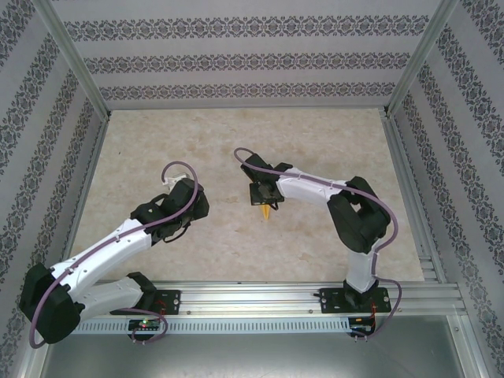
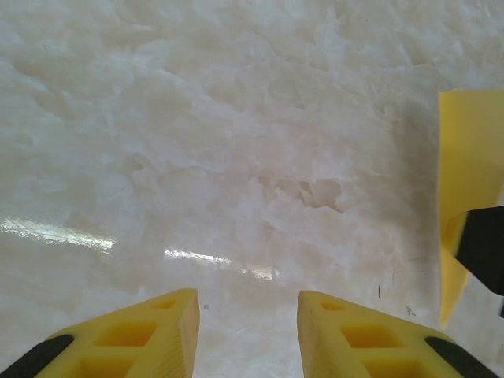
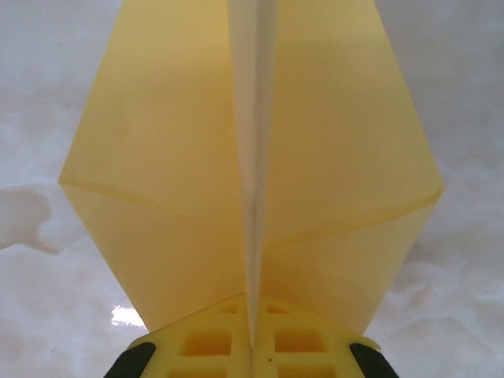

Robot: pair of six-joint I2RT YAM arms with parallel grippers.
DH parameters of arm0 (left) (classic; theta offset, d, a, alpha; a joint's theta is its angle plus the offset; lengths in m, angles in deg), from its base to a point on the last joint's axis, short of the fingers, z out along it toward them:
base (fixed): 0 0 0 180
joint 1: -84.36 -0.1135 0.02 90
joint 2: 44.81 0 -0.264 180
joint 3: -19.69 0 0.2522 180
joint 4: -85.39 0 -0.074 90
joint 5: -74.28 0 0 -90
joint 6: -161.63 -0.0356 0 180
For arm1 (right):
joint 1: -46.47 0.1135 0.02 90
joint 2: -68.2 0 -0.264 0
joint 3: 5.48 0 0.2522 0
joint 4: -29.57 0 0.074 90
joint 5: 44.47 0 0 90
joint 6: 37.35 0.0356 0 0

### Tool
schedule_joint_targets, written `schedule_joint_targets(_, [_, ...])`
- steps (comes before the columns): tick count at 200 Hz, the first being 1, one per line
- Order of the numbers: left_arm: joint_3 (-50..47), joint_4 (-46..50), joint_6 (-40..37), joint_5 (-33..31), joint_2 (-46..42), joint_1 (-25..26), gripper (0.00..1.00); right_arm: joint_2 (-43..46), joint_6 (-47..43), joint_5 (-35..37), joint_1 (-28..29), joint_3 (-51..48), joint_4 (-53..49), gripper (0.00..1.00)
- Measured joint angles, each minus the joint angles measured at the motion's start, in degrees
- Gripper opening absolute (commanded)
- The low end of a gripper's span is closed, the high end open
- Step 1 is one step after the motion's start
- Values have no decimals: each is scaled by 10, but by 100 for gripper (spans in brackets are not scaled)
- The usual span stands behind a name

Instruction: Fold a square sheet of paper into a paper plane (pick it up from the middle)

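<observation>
The paper [image 1: 268,211] sits just right of the middle of the table [image 1: 236,142], gripped by the right fingers [image 3: 209,342]. These fingers are clenched flat together on the paper's centre crease, with no gap between them. In the right wrist view two yellow flaps spread away from that crease, one to each side. Each flap has a slanted fold line running across it, and a pale seam runs up between them. From above, a small yellow point pokes out beneath the dark wrist of the right arm [image 1: 315,189], pointing toward the near edge of the table. Whether that point touches the table or hangs just over it cannot be told.

The left fingers [image 2: 150,331] are released. Their two yellow tips stand apart with bare table showing between them, and they hold nothing. The left arm [image 1: 110,244] reaches in from the near left corner, and its wrist stops left of the table's middle, near the paper but apart from it. In the left wrist view the paper appears at the right edge as a tall yellow strip narrowing to a point at the bottom. A black part of the right gripper crosses in front of it.
</observation>
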Motion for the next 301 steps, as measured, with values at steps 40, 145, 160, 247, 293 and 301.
schedule_joint_targets(40, [-23,1,5,-1,-8,-1,39,-33,1,-1,0,16,-8,14])
schedule_joint_targets(145, [-26,1,6,3,-7,-4,41,-62,5,-5,-4,34,-11,24])
schedule_joint_targets(160, [-26,1,6,3,-7,-5,43,-62,6,-5,-4,36,-13,31])
schedule_joint_targets(247, [-12,12,-10,-17,-7,-5,56,145,-36,45,-19,80,-81,61])
schedule_joint_targets(293, [-8,36,-33,-55,-23,-5,81,381,-68,214,-49,-52,-15,88])
schedule_joint_targets(301, [-8,40,-35,-68,-29,-5,88,418,-77,246,-68,-98,13,90])
